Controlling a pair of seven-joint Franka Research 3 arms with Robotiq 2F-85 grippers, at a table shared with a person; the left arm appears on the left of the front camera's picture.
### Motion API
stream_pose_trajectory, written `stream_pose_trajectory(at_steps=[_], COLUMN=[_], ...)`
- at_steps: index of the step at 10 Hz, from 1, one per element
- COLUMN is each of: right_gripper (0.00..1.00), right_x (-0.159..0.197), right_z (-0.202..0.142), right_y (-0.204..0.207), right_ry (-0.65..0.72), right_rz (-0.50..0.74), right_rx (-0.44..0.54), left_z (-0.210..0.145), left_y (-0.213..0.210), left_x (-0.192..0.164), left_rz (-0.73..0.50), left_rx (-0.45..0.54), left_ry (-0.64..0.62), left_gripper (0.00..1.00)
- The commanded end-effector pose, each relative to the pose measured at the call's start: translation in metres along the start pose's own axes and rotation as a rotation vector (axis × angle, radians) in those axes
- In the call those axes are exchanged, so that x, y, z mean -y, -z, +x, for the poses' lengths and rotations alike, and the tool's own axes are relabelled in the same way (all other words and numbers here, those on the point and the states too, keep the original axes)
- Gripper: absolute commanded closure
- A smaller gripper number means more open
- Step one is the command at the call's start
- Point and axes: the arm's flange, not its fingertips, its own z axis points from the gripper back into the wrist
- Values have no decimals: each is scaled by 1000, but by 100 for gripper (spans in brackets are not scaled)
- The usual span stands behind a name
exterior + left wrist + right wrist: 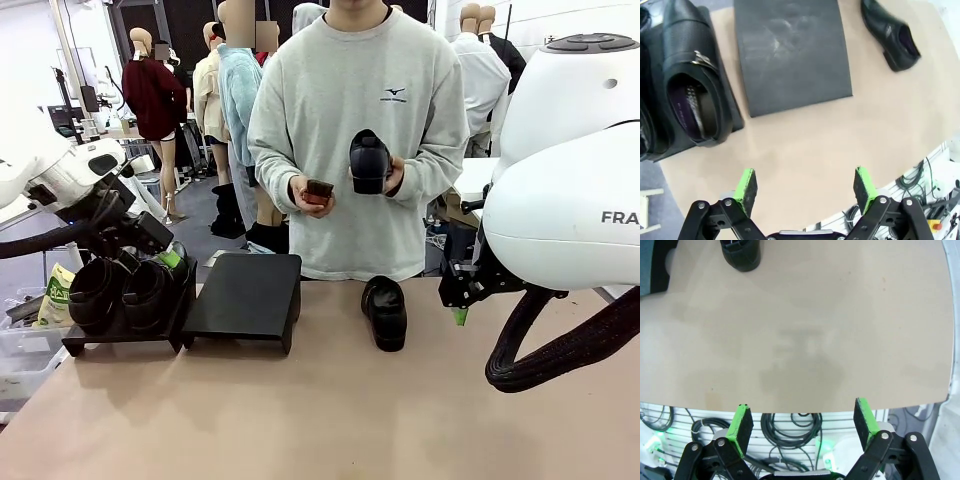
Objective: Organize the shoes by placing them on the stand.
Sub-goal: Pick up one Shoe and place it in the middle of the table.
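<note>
Two black shoes point(122, 293) sit side by side on the left unit of the stand point(75, 345); the right unit point(245, 295) has a bare top. Another shoe point(385, 312) lies on the table, right of the stand. The person holds a further shoe point(370, 160) at chest height. My left gripper point(166, 262) hovers open on the near side of the shoes on the stand. In the left wrist view it point(805, 187) stands open over bare table, with a shoe point(692, 80), the bare unit point(792, 55) and the loose shoe point(892, 35) ahead. My right gripper point(460, 312) point(802, 422) is open above the table's edge.
The person stands at the far side and holds a small dark red object point(318, 190) in the other hand. A clear bin with a green packet point(55, 295) sits off the table's left. Cables point(790, 425) hang below the table edge point(805, 405). The beige tabletop point(330, 420) is open in front.
</note>
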Motion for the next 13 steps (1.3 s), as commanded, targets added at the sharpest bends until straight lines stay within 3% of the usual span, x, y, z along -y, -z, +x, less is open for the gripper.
stream_pose_trajectory(at_steps=[1, 4, 6, 7, 13], right_gripper=[0, 0, 0, 0, 0], right_x=[0, 0, 0, 0, 0], right_z=[0, 0, 0, 0, 0], right_y=[4, 4, 4, 4, 4], right_ry=[-5, -5, -5, -5, -5], right_rz=[29, 29, 29, 29, 29], right_rx=[-2, -2, -2, -2, -2], left_z=[-38, -85, -91, -86, -86], left_y=[0, -9, -8, -6, -6], left_x=[51, 94, 94, 101, 101], left_rz=[-65, -115, -105, -100, -100], left_rx=[-78, -196, -179, -209, -209], left_ry=[110, 130, 66, 150, 150], left_gripper=[0, 0, 0, 0, 0])
